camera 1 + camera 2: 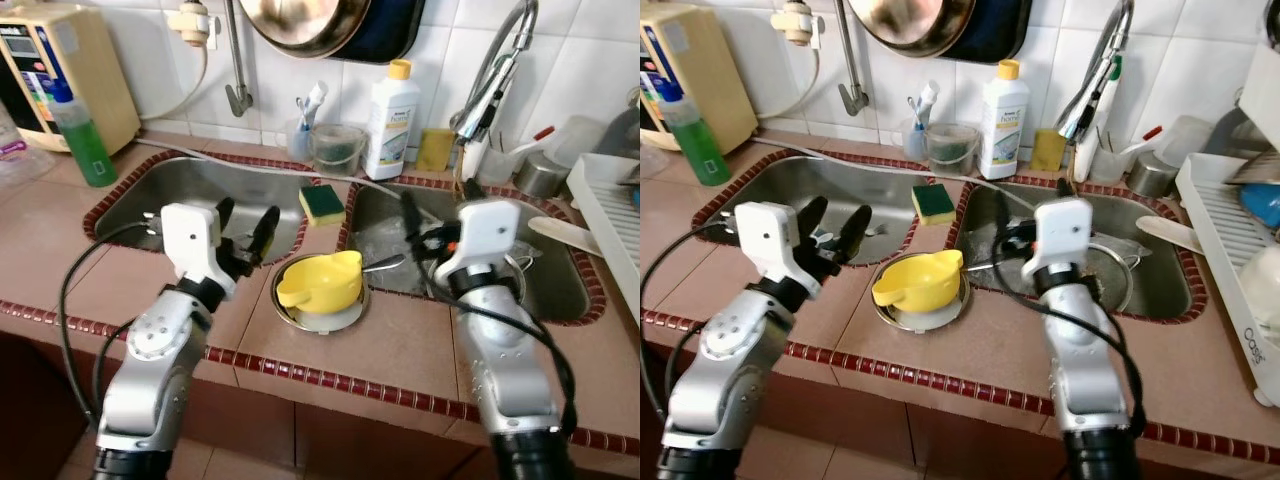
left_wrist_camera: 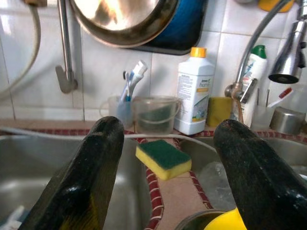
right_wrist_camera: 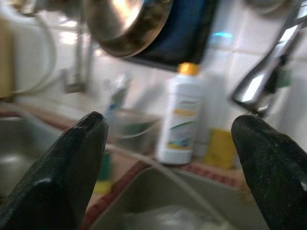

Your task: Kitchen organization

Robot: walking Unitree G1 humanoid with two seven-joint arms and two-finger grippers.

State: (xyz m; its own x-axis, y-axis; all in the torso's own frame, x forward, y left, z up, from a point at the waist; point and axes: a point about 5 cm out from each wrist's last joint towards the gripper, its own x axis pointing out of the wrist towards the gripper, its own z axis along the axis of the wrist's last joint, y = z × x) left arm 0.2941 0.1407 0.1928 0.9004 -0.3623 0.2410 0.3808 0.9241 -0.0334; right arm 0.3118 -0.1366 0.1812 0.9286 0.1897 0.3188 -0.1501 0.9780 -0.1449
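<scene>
Tiled kitchen tabletop [image 1: 400, 350] with a double sink set into it, white wall tiles behind. Landmark: yellow bowl [image 1: 318, 281], sitting on a round metal plate [image 1: 322, 312] on the strip between the two basins, at the front edge.

Left gripper [image 1: 246, 238] hovers just left of the yellow bowl, over the corner of the left basin [image 1: 200, 190] — fingers spread wide, nothing held. Right gripper [image 1: 412, 222] is to the right of the bowl, over the right basin [image 1: 560, 285]; the right wrist view shows its fingers well apart, empty too.

Behind the bowl, on the divider: a yellow-green sponge [image 1: 321, 204]. Further back by the wall: clear cup with toothbrushes [image 1: 302, 130], a clear plastic container [image 1: 336, 148], a white bottle with yellow cap [image 1: 391, 121]. Faucet [image 1: 490, 80] stands back-right of the bowl. Green spray bottle [image 1: 82, 135] and a beige appliance [image 1: 60, 70] are far left of the bowl. White dish rack [image 1: 610, 215] is far right, with a wooden spatula [image 1: 565, 236] lying near it.

Progress, as a judgement: early. Nothing is gripped, the bowl is still out on the tabletop, a clear plastic bag and a strainer-like item sit in the right basin, clutter along the wall is unsorted. Likely first target is the bowl — both grippers flank it. Basically everything is left to do.
</scene>
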